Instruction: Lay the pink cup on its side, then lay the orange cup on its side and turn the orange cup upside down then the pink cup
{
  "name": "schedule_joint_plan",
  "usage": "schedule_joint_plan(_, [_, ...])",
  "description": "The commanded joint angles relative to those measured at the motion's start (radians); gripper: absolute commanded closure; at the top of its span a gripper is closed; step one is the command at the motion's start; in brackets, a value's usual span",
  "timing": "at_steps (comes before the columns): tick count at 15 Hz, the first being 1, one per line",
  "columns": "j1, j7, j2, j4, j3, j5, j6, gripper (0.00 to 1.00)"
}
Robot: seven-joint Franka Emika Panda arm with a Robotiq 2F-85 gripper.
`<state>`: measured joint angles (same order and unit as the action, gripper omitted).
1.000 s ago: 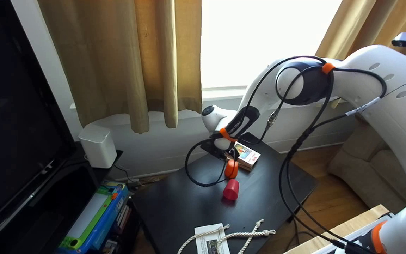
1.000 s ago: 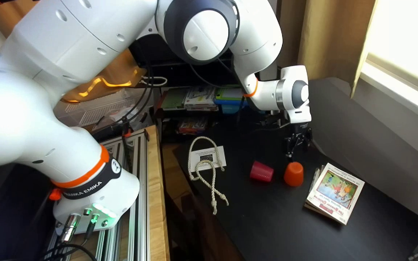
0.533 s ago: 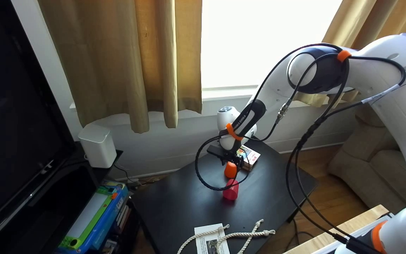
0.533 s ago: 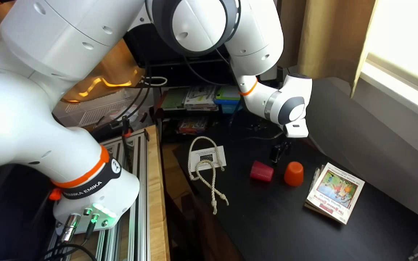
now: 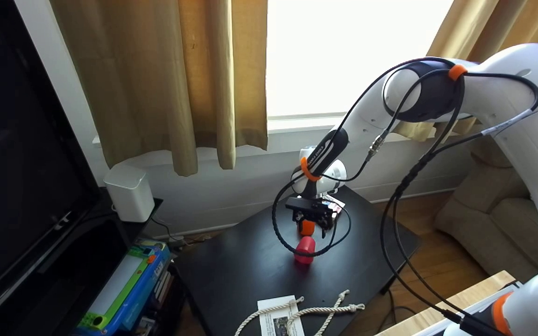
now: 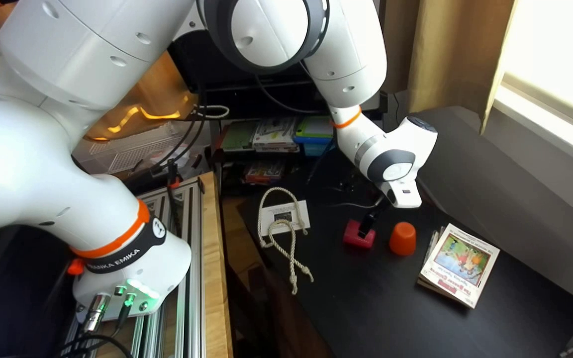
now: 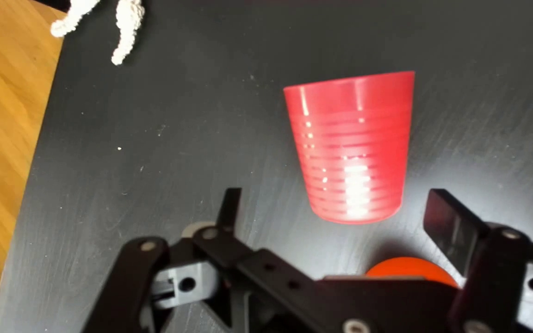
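Pink cup (image 6: 352, 235) lying on its side on the worktop (image 6: 391, 308), left of the inverted orange cup (image 6: 402, 239) in an exterior view; jaws spread wide nearby.

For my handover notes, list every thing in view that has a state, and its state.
Pink cup, on its side
Orange cup, upside down
Tool, open, holding nothing
Rope, lying loose
Printed card, flat, partly under rope
Books, stacked, top one shut
Curtains, parted
Television, screen dark
Base light, glowing green
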<state>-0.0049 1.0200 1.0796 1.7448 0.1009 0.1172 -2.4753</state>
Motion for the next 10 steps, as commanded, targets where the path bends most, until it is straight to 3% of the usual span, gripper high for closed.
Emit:
schedule_joint_plan(1, [0.048,-0.090,0.017,-0.011,-0.051,-0.111,0.002,0.00])
schedule_joint_plan(6, [0.062,-0.157,0.063,-0.042,-0.064,-0.210,-0.012,0.00])
schedule_joint_plan(10, [0.092,-0.190,0.103,-0.067,-0.098,-0.227,-0.047,0.00])
